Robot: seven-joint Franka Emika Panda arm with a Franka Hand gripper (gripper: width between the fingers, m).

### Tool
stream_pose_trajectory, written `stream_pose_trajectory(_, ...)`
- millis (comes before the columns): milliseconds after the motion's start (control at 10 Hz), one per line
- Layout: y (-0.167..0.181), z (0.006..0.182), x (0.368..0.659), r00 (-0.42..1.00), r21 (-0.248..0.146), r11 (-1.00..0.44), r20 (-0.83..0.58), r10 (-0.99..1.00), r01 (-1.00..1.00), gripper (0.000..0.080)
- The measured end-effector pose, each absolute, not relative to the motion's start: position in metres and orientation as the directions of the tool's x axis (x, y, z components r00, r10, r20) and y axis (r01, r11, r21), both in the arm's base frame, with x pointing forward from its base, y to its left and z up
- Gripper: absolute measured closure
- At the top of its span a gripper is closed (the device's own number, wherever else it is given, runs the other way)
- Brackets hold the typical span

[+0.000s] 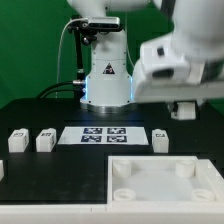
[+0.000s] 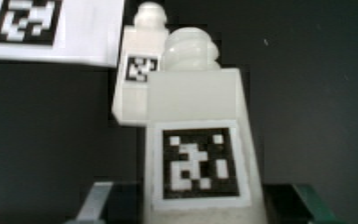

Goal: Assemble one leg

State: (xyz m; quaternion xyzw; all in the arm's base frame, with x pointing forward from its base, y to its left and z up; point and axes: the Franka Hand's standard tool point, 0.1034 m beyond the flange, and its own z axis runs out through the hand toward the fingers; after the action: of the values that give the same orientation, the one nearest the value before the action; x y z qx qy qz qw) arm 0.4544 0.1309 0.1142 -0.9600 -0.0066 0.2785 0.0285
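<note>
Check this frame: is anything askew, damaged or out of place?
Nothing stands out. The legs look whole and lie apart, the tray sits flat, and the hand is holding one leg up.

leg (image 2: 194, 120): white plastic is shown, smooth, with a faint sheen; a matt black-and-white printed marker is carried on one face.
second leg (image 2: 142, 55): the same smooth white plastic is seen.
tray-like piece (image 1: 165, 181): white plastic, smooth, dully finished.
table (image 1: 50, 185): a black matt surface is presented; the material cannot be told.
marker board (image 1: 105, 134): a flat white matt sheet, printed with black tags.
robot base (image 1: 105, 80): a glossy white casing, on which light is reflected.
</note>
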Motion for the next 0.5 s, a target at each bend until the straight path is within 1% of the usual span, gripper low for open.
stream_pose_trajectory(100, 0.140, 0.123, 0.445, 0.860, -0.033, -0.999, -0.510, -0.003, -0.023, 0.0509)
stream_pose_trajectory(400, 0.143, 0.121, 0.456, 0.968, -0.059, -0.998, -0.252, -0.006, -0.022, 0.0509)
stream_pose_trajectory(500, 0.135, 0.121, 0.469, 0.982, -0.079, -0.997, -0.184, 0.034, 0.020, 0.0509)
